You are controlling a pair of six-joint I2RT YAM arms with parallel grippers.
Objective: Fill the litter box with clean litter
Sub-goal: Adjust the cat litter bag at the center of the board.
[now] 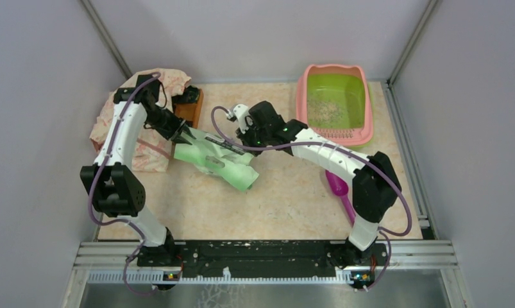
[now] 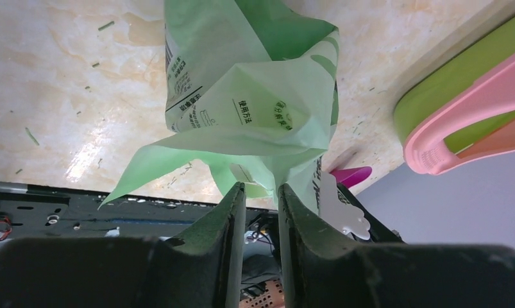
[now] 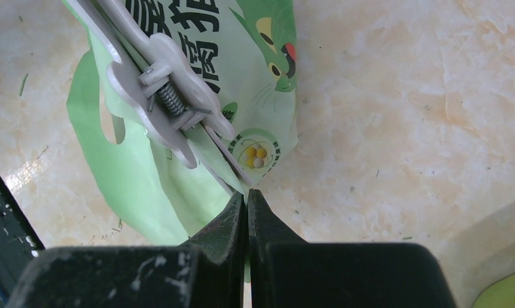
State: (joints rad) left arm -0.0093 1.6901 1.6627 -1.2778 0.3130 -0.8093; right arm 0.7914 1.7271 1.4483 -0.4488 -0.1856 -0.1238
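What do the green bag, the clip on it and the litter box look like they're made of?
Light green printed bag: probably thin plastic film, semi-matte, going by its sharp creases and folds. Pale grey clip on it: moulded plastic, with a bare metal coil spring. Pink-rimmed, lime-green litter box: rigid, smooth plastic, slightly glossy, with moulded slots.

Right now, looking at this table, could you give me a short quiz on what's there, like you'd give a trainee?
1. True or false: the litter box is filled to its rim with litter.
2. What is fastened on the green bag? A clip, B rubber band, C tape.
3. Fill in: the scoop lies beside the ___ arm.
Key: 1 false, only a thin scatter; 2 A; 3 right.
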